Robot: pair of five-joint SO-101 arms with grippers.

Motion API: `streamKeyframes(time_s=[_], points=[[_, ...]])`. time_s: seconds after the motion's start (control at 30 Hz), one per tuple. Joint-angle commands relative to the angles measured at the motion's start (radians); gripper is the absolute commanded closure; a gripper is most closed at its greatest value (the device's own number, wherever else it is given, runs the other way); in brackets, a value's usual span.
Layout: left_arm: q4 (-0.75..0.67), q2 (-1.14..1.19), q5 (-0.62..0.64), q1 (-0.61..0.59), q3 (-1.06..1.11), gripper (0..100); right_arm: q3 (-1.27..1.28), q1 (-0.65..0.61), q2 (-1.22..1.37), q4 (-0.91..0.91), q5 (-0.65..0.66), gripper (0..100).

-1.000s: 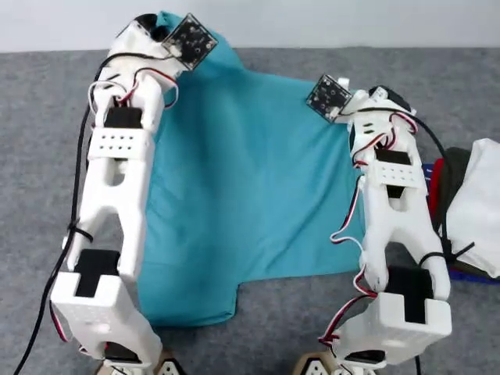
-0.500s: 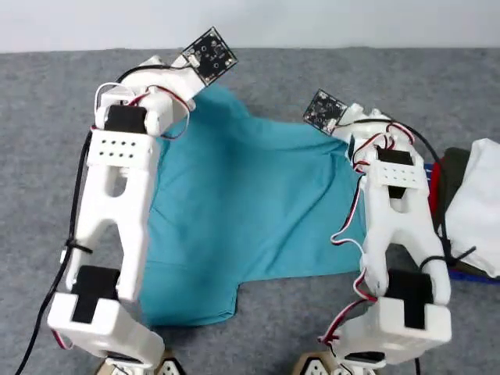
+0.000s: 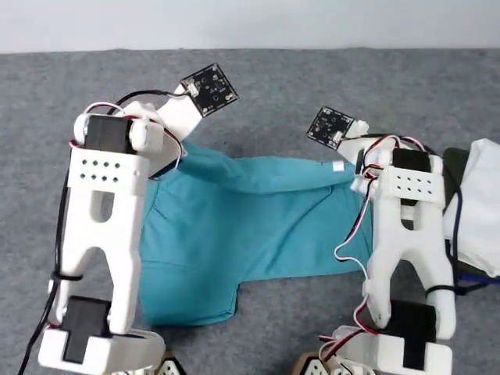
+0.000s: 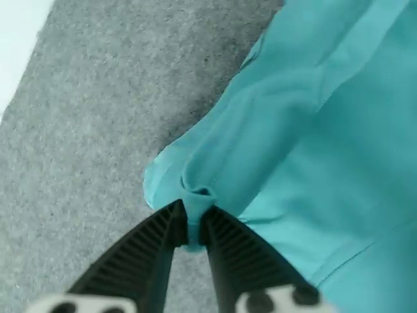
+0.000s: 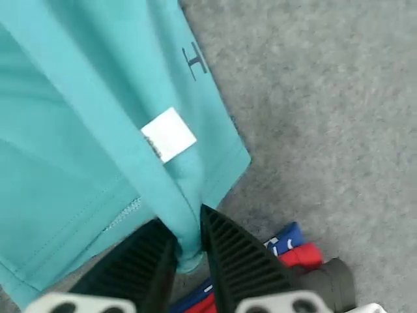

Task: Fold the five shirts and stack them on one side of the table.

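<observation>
My left gripper (image 4: 189, 225) and right gripper (image 5: 187, 229) each pinch an edge of the teal shirt (image 3: 250, 226), which lies part-doubled on the table (image 3: 312, 86). I judge this first fold unfinished. The other shirts near it are already folded and stacked.

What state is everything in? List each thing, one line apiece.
Shirt: far edge folded over, held at both corners, rest flat.
Left gripper: shut on shirt.
Right gripper: shut on shirt.
Pile: folded and stacked, white on top.
</observation>
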Motion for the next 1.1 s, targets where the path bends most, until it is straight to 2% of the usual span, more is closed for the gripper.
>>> streamKeyframes(time_s=[0.0, 0.3, 0.4, 0.5, 0.63, 0.73, 0.8, 0.93, 1.07], points=[[-0.037, -0.055, 0.018, -0.023, -0.048, 99, -0.015, 0.010, -0.064, 0.002, 0.008, 98.7], [-0.259, -0.044, 0.198, -0.069, -0.045, 99, 0.055, -0.018, -0.048, -0.315, 0.006, 98.7], [-0.284, -0.049, 0.210, -0.063, -0.012, 99, 0.110, -0.033, -0.019, -0.366, 0.006, 98.7], [-0.227, -0.054, 0.206, -0.064, 0.007, 99, 0.138, -0.039, -0.016, -0.278, 0.006, 98.8], [-0.100, -0.054, 0.204, -0.072, 0.019, 99, 0.135, -0.041, -0.045, -0.038, 0.006, 98.7], [-0.060, -0.048, 0.204, -0.069, 0.053, 99, 0.133, -0.048, -0.061, 0.110, 0.006, 97.8], [-0.066, -0.046, 0.204, -0.069, 0.087, 99, 0.118, -0.051, -0.076, 0.200, 0.006, 91.8], [-0.121, -0.052, 0.204, -0.069, 0.162, 99, 0.031, -0.044, -0.117, 0.372, -0.041, 72.7], [-0.150, -0.049, 0.207, -0.068, 0.196, 99, -0.064, -0.059, -0.136, 0.475, -0.138, 70.7]])
